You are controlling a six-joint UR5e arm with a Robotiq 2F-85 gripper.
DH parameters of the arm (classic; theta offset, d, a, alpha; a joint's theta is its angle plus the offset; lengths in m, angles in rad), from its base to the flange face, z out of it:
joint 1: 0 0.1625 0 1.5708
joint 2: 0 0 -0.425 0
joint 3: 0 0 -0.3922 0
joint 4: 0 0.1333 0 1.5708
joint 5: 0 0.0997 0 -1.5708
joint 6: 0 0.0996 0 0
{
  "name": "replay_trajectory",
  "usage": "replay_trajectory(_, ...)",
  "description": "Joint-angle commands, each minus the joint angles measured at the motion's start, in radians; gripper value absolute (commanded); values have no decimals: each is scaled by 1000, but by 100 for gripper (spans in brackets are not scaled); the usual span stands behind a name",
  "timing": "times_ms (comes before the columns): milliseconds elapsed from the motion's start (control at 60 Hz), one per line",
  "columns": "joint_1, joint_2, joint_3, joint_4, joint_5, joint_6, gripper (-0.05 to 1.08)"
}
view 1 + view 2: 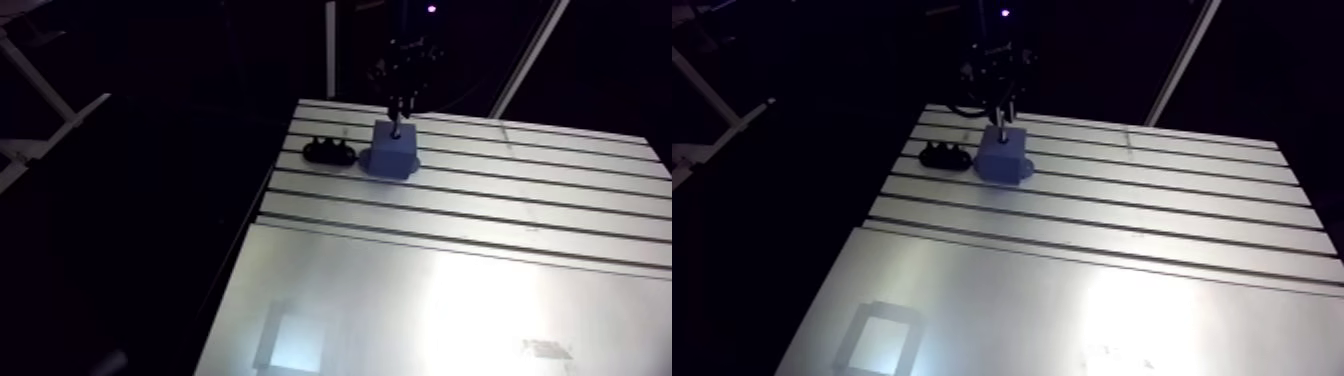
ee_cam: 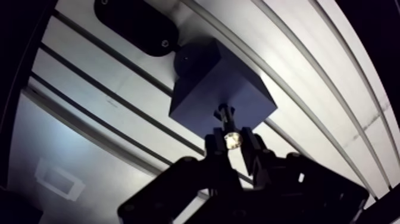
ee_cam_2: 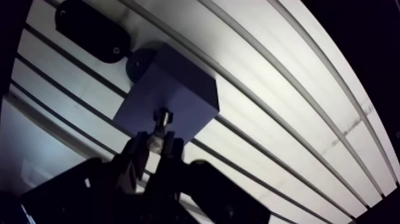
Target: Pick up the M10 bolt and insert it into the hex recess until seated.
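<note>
The pincer [image 2: 231,143] is clamping the M10 bolt [image 2: 224,114] by its head, holding it upright over the blue block [image 2: 202,77] on the slotted surface [image 1: 500,200]. The bolt's tip is seemingly touching the block's top. A black holder [image 2: 137,24] is sitting just beside the block.

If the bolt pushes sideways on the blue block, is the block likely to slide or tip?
The blue block looks squat and solid, sitting flat on the table, so tipping seems unlikely. A round base shows at its foot; it may be fastened down. The bolt in the gripper looks rigid and would not cushion a push.
</note>
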State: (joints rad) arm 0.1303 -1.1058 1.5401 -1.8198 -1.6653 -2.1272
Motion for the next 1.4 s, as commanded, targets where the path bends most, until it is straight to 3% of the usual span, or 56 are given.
replay_trajectory(17,0,1,1,-5,2,0,103)
replay_trajectory(1400,-3,2,22,-13,0,3,103)
